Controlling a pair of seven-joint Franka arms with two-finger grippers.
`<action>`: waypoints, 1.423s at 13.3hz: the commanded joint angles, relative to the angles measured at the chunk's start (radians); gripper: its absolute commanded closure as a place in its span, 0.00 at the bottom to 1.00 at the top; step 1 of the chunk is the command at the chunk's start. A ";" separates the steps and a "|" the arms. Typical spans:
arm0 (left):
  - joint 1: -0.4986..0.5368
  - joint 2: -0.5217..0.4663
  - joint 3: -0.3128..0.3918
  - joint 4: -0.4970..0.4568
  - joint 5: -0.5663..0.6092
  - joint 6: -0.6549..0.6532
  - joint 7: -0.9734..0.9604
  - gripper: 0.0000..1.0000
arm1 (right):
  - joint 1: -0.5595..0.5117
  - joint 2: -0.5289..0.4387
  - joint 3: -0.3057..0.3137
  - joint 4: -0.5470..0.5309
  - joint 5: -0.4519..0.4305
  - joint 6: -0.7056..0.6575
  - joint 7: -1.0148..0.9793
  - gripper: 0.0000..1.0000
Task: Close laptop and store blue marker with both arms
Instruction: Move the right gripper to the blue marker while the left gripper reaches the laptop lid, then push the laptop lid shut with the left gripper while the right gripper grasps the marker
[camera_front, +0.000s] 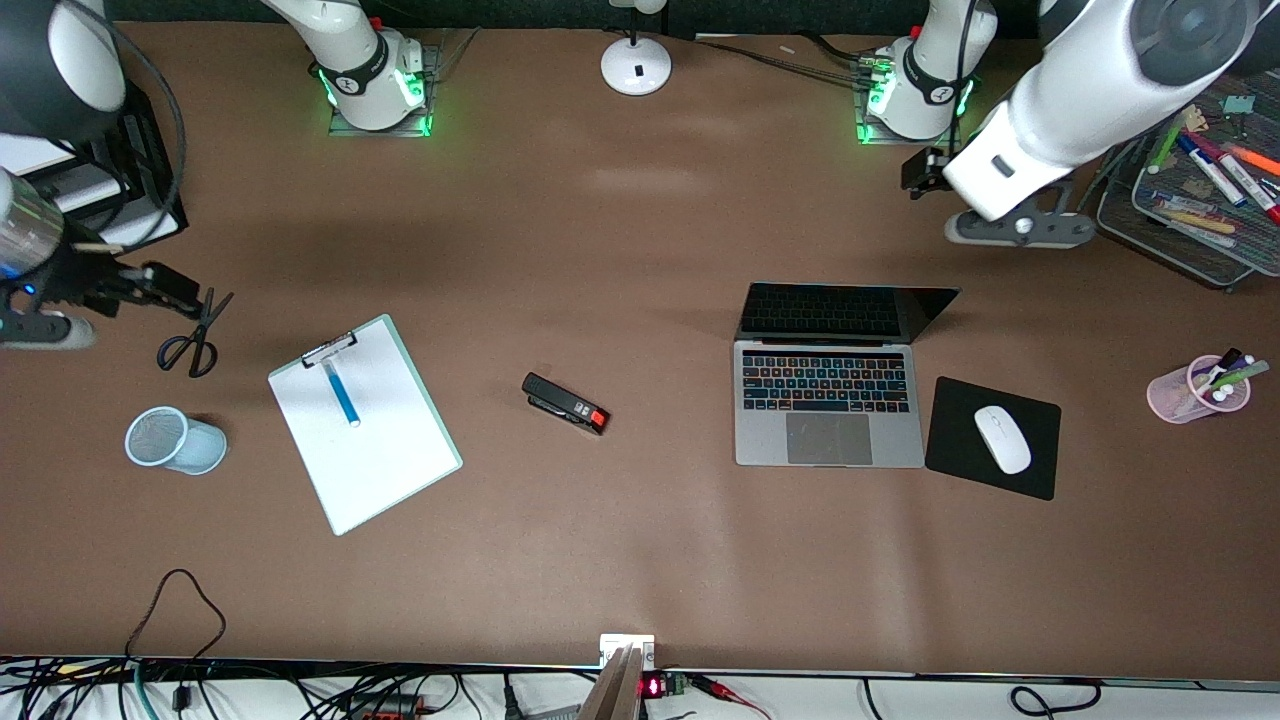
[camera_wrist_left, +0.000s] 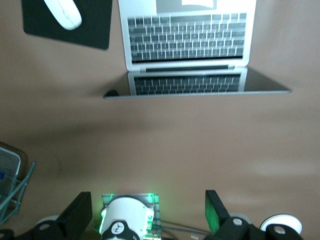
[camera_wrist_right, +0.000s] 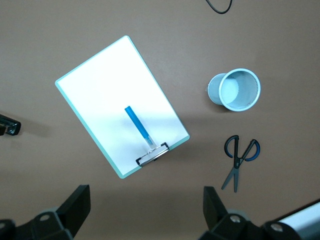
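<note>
Table (camera_front: 620, 250): a brown top carried everything; no brand or writing could be read on any item.
Laptop (camera_front: 828, 405): lay open toward the left arm's end, its lid raised and the dark screen mirroring the keys; no logo showed in any view.
Clipboard (camera_front: 365, 440): a white sheet on a pale green board lay toward the right arm's end, its clip at the edge farther from the front camera.
Mousepad (camera_front: 960, 465): black, just beside the laptop, with a white mouse (camera_front: 1002, 439) on it.
Left gripper (camera_wrist_left: 149, 212): hung above bare table between the left arm's base and the laptop lid, fingers spread wide and holding nothing.
Right gripper (camera_wrist_right: 146, 207): hung at the right arm's end of the table, fingers set wide apart and empty; the front view showed it near the edge.
Mesh cup (camera_front: 175, 440): pale blue, standing upright near the clipboard.
Blue marker (camera_front: 342, 392): lay on the clipboard's paper, one end touching the clip.
Scissors (camera_front: 195, 335): only the right wrist view showed their handles as blue.
Stapler (camera_front: 566, 403): black with a red end, between clipboard and laptop.
</note>
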 joint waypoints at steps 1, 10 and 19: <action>0.000 0.015 -0.024 -0.080 -0.020 0.030 -0.045 0.00 | 0.017 0.055 0.002 0.017 0.003 0.055 0.014 0.00; -0.005 0.161 -0.090 -0.232 -0.018 0.283 -0.251 0.00 | 0.021 0.273 0.004 0.015 0.022 0.228 -0.075 0.00; 0.006 0.284 -0.090 -0.134 -0.003 0.447 -0.231 0.00 | 0.026 0.433 0.002 0.015 0.172 0.291 -0.343 0.00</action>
